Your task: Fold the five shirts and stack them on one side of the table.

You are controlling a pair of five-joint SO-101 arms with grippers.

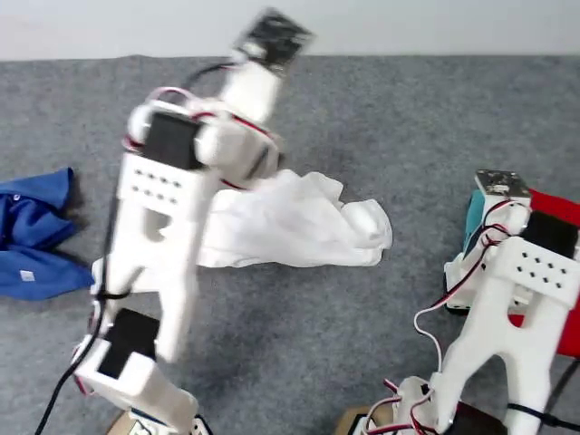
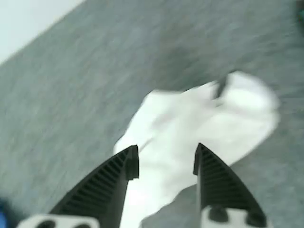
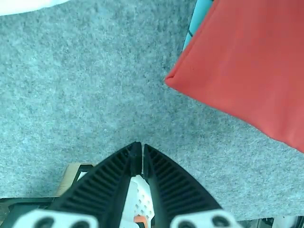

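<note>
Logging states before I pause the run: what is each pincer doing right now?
Left pincer: open, over the white shirt.
Right pincer: closed on nothing, near the red shirt.

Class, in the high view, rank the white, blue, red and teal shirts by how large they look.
1. White shirt.
2. Blue shirt, cut off by the picture's edge.
3. Red shirt and teal shirt: both mostly hidden behind the right arm, so unranked.
</note>
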